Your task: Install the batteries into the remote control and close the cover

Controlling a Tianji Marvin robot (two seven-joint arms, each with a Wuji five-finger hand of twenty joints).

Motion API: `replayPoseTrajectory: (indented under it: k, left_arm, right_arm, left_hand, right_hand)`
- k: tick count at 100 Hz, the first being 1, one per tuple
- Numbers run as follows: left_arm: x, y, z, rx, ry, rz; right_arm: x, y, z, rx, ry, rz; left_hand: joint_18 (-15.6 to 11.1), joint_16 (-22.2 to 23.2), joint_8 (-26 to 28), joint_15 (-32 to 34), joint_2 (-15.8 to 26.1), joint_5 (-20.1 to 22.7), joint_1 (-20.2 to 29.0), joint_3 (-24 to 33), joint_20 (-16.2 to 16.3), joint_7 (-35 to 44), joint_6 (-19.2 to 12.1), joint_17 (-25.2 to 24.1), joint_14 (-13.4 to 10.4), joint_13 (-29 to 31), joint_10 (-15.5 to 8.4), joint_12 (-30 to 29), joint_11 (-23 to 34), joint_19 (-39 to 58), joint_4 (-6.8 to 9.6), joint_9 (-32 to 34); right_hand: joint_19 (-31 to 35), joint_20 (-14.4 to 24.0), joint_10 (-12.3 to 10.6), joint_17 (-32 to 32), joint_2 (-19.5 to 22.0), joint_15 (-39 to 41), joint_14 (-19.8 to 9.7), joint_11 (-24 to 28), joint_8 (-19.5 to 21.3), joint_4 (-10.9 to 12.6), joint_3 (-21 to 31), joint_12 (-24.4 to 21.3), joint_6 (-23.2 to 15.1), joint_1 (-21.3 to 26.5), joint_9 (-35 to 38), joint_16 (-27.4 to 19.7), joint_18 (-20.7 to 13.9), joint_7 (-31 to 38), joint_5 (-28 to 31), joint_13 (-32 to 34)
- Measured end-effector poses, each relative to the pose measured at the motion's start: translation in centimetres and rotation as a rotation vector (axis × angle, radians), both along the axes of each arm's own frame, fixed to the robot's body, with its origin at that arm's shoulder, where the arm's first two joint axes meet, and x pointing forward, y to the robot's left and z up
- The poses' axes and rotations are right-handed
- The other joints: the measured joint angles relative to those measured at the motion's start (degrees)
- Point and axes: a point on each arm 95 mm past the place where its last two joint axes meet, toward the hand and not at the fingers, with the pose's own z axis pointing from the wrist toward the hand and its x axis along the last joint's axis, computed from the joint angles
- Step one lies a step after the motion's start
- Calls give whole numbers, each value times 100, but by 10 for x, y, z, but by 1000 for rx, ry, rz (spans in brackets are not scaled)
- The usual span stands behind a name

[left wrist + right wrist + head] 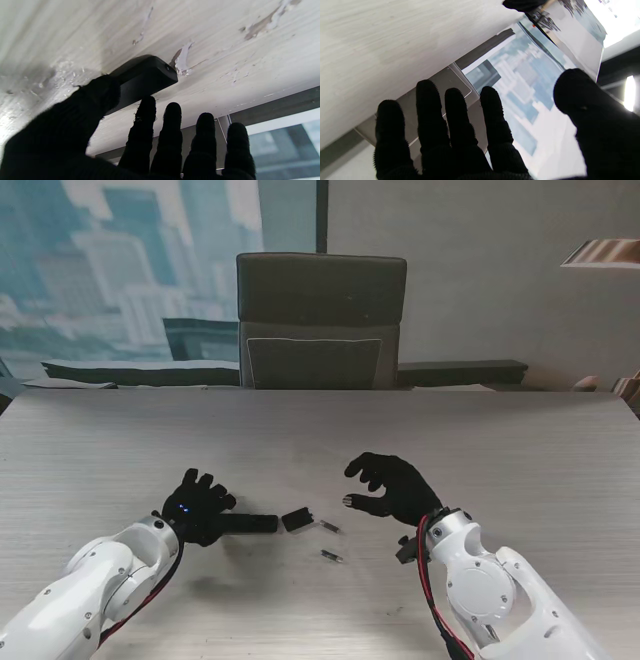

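Right hand (395, 488) hovers over the counter (520, 460), fingers spread, empty. Left hand (195, 508) touches the remote (248, 524); cover (297, 519) and two batteries (331, 541) lie just beside it.

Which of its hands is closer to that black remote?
Left. The left hand is touching the remote control at one end; the right hand hovers open, well off to its right.
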Motion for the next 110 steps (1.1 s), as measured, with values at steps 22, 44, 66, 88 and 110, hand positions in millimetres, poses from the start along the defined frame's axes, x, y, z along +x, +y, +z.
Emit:
replayPoseTrajectory:
  k: [22,44,66,88,110]
  left_arm:
    - [1,-2,1,14,6,-9]
    - [3,-5,1,19,15,-29]
    - [3,-6,1,23,14,-29]
    - [3,-6,2,22,16,-28]
    - [3,-5,1,16,15,-27]
  right_arm:
    - [-4,15,-8,-108,-53,24]
    - [-15,30,-23,-343,-133,63]
    - [-25,43,-42,-581,-251,122]
    - [-29,56,-56,-622,-225,129]
    - [-33,62,-64,-661,-235,121]
  left_hand:
    - [-1,3,0,84,-70,0,86,1,-13,113,125,0,-7,75,-66,2,56,9,-110,104]
    - [-1,3,0,84,-82,34,201,-13,-73,350,362,0,-14,80,-71,4,67,10,-112,245]
    - [-1,3,-89,84,-82,36,236,-5,-74,393,388,0,-16,82,-72,5,69,56,-112,250]
    - [-1,9,-151,89,-82,36,252,-15,-102,396,389,0,-18,145,-73,7,69,58,-112,251]
    - [-1,9,-168,89,-75,37,253,-8,-104,410,405,0,-18,148,-72,7,69,60,-113,251]
  right_hand:
    - [749,4,1,203,-307,579,0,350,149,-1,324,109,0,125,228,206,0,41,302,245]
    - [1179,4,1,365,-774,1190,-1,786,255,-3,763,299,4,443,505,434,-5,52,819,403]
    - [1528,17,-88,368,-1114,1750,-104,1284,381,-5,1162,517,-304,777,355,710,-168,165,1229,321]
    - [1763,160,-95,460,-1251,2223,-105,1616,445,-5,1177,673,-222,777,392,913,-224,185,1431,341]
    - [1880,229,-100,520,-1258,2358,-105,1697,446,-5,1177,738,-214,706,447,940,-226,191,1731,422]
